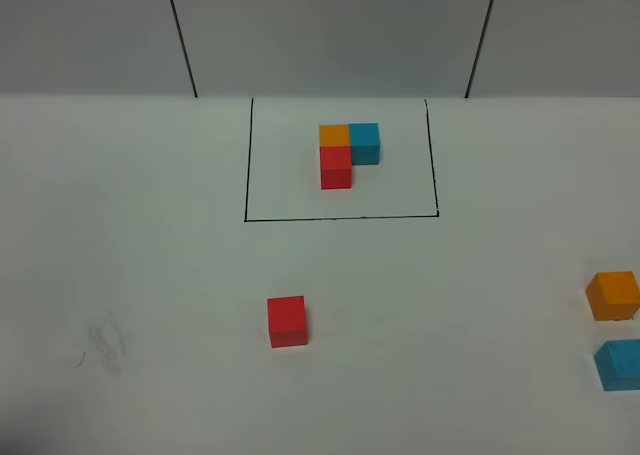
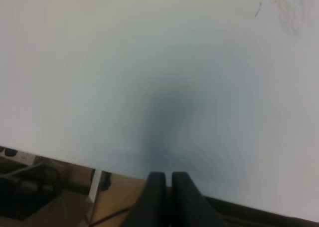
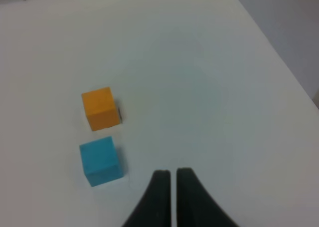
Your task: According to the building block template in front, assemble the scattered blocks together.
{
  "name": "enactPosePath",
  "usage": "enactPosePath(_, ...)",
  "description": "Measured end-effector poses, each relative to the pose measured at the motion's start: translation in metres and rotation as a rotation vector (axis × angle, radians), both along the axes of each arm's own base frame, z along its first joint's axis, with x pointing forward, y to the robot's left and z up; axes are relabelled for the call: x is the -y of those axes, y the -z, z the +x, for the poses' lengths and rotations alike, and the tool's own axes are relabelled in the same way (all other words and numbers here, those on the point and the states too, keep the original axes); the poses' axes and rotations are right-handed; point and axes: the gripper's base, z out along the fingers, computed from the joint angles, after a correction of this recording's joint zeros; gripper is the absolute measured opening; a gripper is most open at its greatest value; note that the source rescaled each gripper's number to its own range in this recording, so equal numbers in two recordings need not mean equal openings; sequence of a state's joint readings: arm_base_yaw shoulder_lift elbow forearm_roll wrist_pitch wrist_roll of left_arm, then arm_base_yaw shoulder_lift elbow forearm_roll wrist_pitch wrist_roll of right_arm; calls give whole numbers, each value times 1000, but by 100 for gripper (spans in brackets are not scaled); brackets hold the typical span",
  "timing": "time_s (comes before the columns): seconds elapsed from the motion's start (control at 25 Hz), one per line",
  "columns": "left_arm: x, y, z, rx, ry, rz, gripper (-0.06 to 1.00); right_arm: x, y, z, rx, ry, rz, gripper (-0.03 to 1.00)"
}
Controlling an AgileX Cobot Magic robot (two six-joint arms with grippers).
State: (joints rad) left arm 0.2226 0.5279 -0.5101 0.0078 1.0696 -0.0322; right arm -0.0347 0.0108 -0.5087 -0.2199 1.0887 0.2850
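The template (image 1: 345, 152) is an L of orange, blue and red cubes inside a black-lined rectangle at the table's far middle. The loose red cube (image 1: 287, 321) sits alone left of centre. The loose orange cube (image 1: 613, 295) and light blue cube (image 1: 619, 364) lie at the right edge, apart from each other; both show in the right wrist view as orange cube (image 3: 101, 108) and blue cube (image 3: 101, 160). My right gripper (image 3: 169, 175) is shut and empty, high above the table. My left gripper (image 2: 164, 176) is shut and empty over bare table. Neither gripper shows in the high view.
The white table (image 1: 150, 275) ends at a grey back wall. The left wrist view shows the table's edge (image 2: 60, 159) with cables and a floor below it. Faint scuff marks (image 1: 103, 343) lie at the front left.
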Motion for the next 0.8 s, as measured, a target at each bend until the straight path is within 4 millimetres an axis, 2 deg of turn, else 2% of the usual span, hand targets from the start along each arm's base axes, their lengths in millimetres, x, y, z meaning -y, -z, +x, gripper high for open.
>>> enactPosePath(0.8,13,-11,-34,251,93,49,0,0,0,0,0,0,0,0)
